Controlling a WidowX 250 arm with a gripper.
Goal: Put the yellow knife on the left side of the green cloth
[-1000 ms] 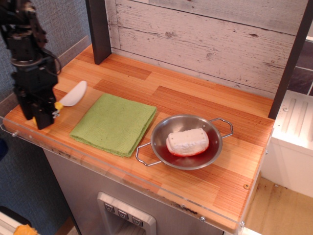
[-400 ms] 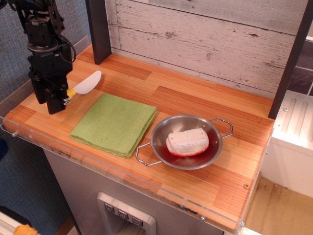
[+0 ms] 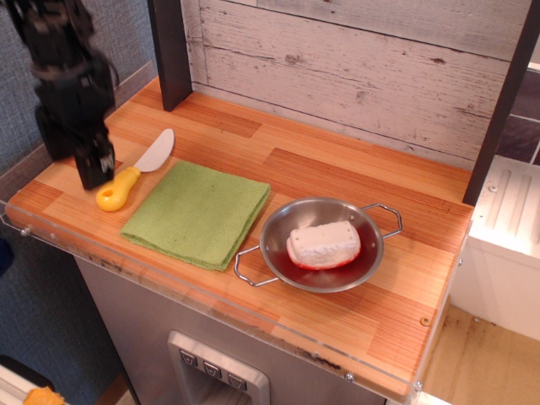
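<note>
The yellow knife (image 3: 126,179) lies flat on the wooden counter, just off the left edge of the green cloth (image 3: 199,212). Its yellow handle points toward the front left and its cream-white blade toward the back. My black gripper (image 3: 94,175) hangs just to the left of the knife's handle and is blurred by motion. It holds nothing, and its jaws look open.
A steel bowl (image 3: 368,252) with two wire handles stands right of the cloth and holds a white block with a red underside (image 3: 323,245). A dark post (image 3: 171,52) rises at the back left. The counter's front edge (image 3: 169,283) has a clear plastic lip.
The gripper carried the knife toward the back and then let it go. The knife now lies on the counter left of the cloth, and the gripper has drawn off to its left.
</note>
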